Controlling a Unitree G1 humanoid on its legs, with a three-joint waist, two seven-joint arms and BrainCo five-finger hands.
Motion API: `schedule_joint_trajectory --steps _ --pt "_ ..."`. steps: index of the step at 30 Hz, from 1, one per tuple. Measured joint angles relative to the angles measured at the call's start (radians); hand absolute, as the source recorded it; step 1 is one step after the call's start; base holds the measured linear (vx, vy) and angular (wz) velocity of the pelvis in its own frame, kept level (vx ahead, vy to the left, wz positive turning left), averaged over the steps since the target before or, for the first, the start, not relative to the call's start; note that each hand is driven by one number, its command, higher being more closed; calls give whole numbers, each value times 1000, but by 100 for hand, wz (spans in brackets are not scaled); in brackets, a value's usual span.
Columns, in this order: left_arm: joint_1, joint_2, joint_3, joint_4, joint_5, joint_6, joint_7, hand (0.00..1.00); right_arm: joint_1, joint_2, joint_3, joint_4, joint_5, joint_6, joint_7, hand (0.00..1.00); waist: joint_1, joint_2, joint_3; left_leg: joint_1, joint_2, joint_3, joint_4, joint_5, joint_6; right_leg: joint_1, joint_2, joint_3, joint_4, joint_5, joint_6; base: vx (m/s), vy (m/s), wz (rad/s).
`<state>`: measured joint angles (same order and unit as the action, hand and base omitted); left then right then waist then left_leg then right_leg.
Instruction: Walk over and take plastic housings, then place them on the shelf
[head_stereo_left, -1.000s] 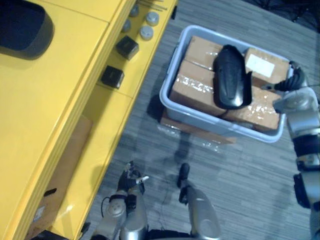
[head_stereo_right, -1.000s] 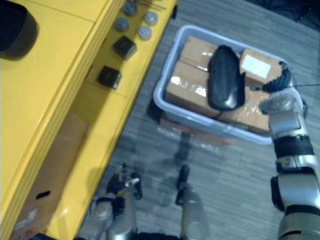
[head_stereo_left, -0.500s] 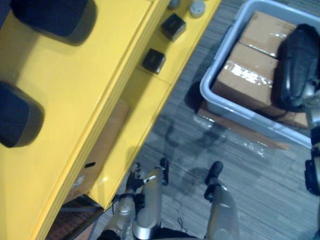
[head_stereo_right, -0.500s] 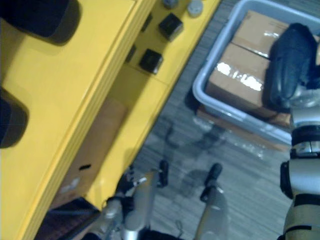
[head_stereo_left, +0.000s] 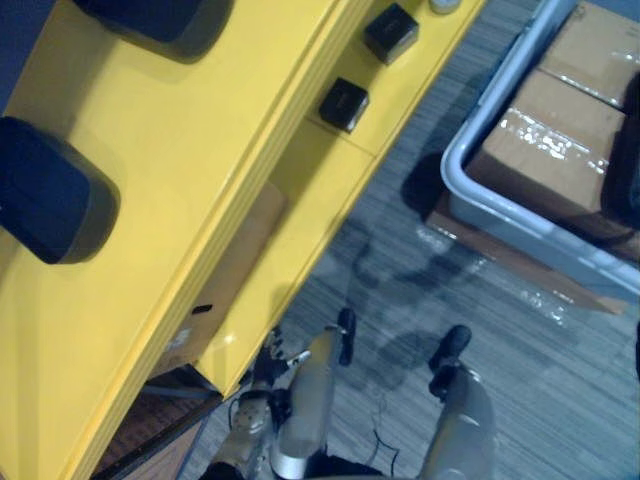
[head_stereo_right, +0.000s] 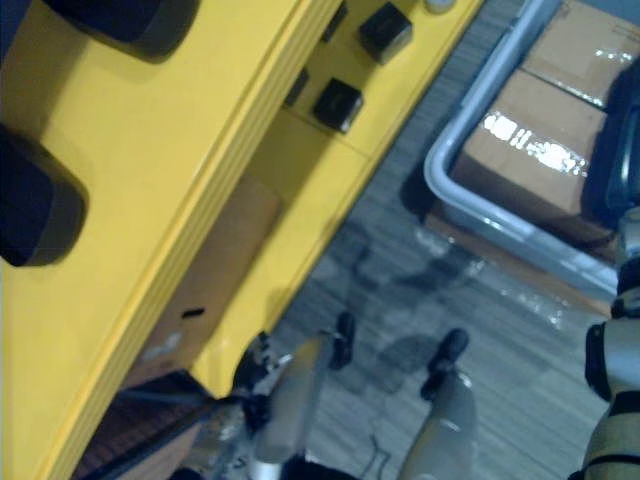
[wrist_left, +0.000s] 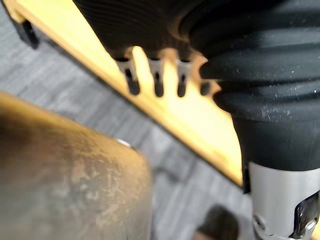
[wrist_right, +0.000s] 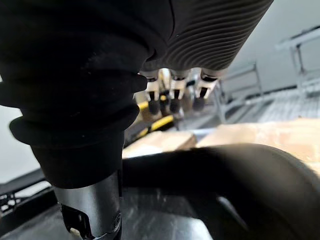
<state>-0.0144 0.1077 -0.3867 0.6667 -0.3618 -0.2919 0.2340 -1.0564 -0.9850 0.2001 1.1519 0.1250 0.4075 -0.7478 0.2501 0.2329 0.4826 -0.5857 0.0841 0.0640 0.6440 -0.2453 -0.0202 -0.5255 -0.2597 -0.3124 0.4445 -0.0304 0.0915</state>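
Observation:
A black plastic housing (head_stereo_right: 612, 150) lies on cardboard boxes (head_stereo_left: 550, 150) in a grey bin (head_stereo_left: 480, 200) at the far right edge. In the right wrist view my right hand (wrist_right: 172, 100) reaches over this housing (wrist_right: 225, 170) with straight fingers and its thumb beside the rim; I cannot tell whether it touches. Two more dark housings (head_stereo_left: 150, 15) (head_stereo_left: 50, 190) lie on the yellow shelf top (head_stereo_left: 200, 150). My left hand (head_stereo_left: 268, 362) hangs low by the shelf's front edge, relaxed and holding nothing.
Small black boxes (head_stereo_left: 343, 103) (head_stereo_left: 390, 32) sit on the yellow lower shelf board. A brown cardboard box (head_stereo_left: 240, 260) stands under the shelf. Flat cardboard lies beneath the bin on the grey striped floor (head_stereo_left: 400, 260).
The camera has swung toward the shelf, so the bin now sits at the right edge. My right hand came down by the black housing.

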Motion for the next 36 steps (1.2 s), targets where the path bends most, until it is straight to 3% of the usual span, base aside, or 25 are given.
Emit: schedule_joint_trajectory --steps 5,10,16,25,26,30,32,36 --pt "1 1 -11 -10 -26 -6 -1 0 -2 -26 -9 0 0 -5 -64 0 11 4 -3 -10 0 -5 2 0 0 -16 -6 -7 22 -16 -4 13 -3 5" --pt "4 0 -11 -20 -32 -6 -1 0 -6 -37 -42 1 24 -12 -57 0 10 4 -3 -9 2 -5 2 0 -1 -22 -9 -7 38 -30 -5 0 0 0" --pt "4 -1 -12 -23 -34 -6 -1 0 -4 -38 -65 46 89 -6 28 0 12 4 -3 -11 0 -1 -5 0 -1 -34 -17 -8 53 -42 -7 0 0 0" --pt "4 -9 -19 -36 -65 -5 2 0 1 -79 -67 51 97 47 163 0 25 7 -5 -30 -8 0 -6 0 -2 -67 -35 -11 86 -60 -7 5 2 1" --pt "4 -10 -19 -36 -65 -5 2 0 2 -82 -60 51 98 54 175 100 26 9 -6 -30 -9 0 -6 0 -2 -67 -36 -12 87 -60 -7 0 0 0" --pt "2 -20 -20 -36 -65 -6 4 0 13 -105 -57 51 93 85 247 100 40 19 -13 -33 -9 -2 -5 -1 -3 -67 -36 -14 87 -62 -7 0 0 0" --pt "0 -22 -25 -36 -65 -8 3 0 13 -118 -24 51 37 107 295 100 45 21 -15 -36 -9 -3 -4 0 -3 -68 -36 -17 87 -63 -7 0 0 0" --pt "-3 -25 -28 -36 -70 -18 -3 0 31 -130 13 58 -188 149 383 100 58 23 -16 -45 -9 -11 -4 2 -8 -73 -36 -25 87 -64 -8 -2 6 4"
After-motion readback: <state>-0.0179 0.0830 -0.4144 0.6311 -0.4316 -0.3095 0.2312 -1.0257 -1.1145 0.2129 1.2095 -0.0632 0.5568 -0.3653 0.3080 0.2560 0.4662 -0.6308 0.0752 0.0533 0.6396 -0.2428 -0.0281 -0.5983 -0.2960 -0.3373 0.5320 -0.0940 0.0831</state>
